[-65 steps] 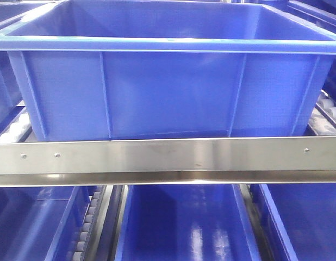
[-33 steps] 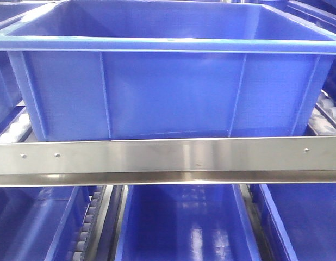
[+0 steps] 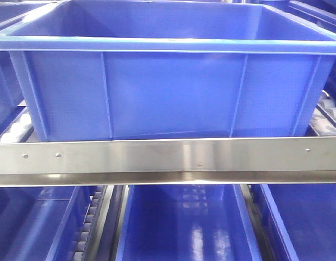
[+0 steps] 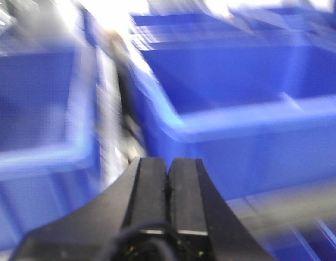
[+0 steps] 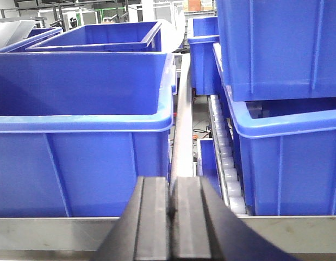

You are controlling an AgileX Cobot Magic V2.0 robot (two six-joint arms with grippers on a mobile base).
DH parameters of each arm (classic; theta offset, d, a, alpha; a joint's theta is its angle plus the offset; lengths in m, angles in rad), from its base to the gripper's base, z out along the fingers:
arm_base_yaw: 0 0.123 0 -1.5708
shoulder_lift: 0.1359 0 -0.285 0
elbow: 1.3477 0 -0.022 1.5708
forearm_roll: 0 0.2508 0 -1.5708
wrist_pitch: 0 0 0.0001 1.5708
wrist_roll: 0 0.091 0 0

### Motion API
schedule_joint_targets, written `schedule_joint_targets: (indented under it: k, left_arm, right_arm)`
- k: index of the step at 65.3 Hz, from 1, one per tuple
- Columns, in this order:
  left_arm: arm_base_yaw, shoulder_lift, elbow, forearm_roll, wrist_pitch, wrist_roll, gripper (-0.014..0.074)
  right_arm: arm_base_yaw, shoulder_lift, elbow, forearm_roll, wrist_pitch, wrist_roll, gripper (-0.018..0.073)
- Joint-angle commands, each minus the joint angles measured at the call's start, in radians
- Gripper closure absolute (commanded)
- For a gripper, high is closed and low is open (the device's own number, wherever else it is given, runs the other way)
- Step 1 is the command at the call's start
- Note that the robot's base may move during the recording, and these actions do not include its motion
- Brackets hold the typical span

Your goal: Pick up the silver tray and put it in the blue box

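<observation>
Facing us, the blue box (image 3: 168,81) is filling the front view, sitting just behind the steel rail (image 3: 168,157) along the rack's front edge, with more blue crates (image 3: 184,228) lying below it. We are not seeing the silver tray in any view. Our left gripper (image 4: 169,176) is showing its fingers pressed together on nothing, its picture blurring. Our right gripper (image 5: 171,196) is likewise keeping its fingers closed and empty before a blue crate (image 5: 81,136).

steel rail (image 3: 168,155) | roller track (image 5: 225,157) | bright light overhead, dark frames behind
</observation>
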Motion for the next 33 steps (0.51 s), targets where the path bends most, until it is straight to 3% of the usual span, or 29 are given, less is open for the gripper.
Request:
schedule_joint_targets:
  k: [1,9,18,23,33]
  left_arm:
    - [0.076,0.008,0.03,-0.084,-0.237,0.057,0.0692]
    - [0.155,0.008,0.109,-0.137,-0.338,0.057,0.0692]
    - [0.165,-0.042,0.175,-0.139,-0.338,0.057,0.0694]
    - [0.165,-0.131,0.181,-0.147,-0.213,0.057,0.0694]
    - [0.168,-0.136,0.181,-0.161,-0.151,0.057,0.0694]
  right_arm:
    - [-0.007,-0.019,0.002,0.001,-0.09,-0.01,0.051]
    - [-0.007,-0.019,0.002,0.001,-0.09,-0.01,0.051]
    - [-0.007,-0.019,0.002,0.001,-0.09,-0.01,0.051]
    - [-0.007,-0.019,0.002,0.001,-0.09,-0.01,0.051]
    - [-0.007,-0.018,0.002,0.001,-0.09,-0.01,0.051]
